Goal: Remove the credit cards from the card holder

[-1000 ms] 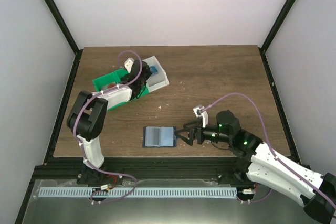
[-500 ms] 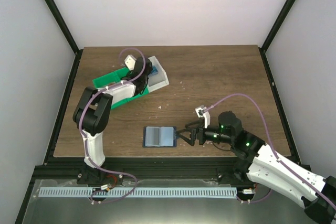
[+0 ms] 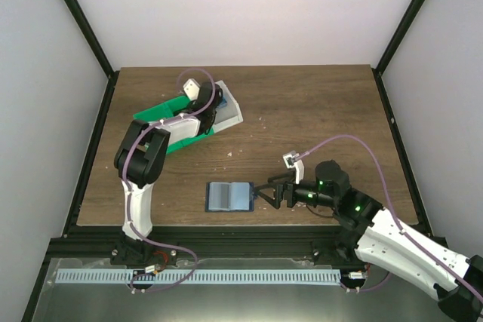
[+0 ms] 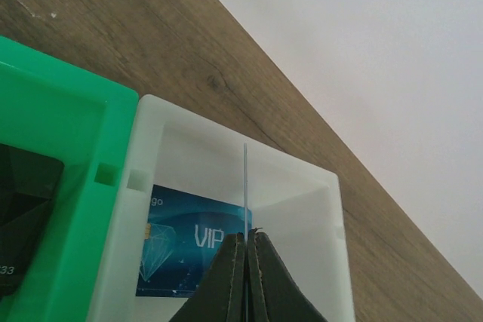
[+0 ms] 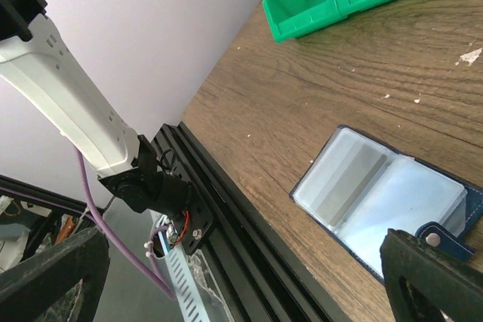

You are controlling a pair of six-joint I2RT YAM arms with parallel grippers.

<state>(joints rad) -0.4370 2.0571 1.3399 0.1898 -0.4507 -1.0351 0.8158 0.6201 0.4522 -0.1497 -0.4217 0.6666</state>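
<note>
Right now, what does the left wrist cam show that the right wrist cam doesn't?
Left wrist only: the left gripper shut on a thin card seen edge-on, above a white tray with a blue VIP card lying in it. Right wrist only: the card holder lying open on the table, ahead of the open right gripper. Both: the green tray and the table.

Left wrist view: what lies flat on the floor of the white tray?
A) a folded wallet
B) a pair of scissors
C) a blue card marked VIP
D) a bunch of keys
C: a blue card printed with VIP lies flat inside the white tray, below the left gripper, which is shut on a thin card seen edge-on.
</note>
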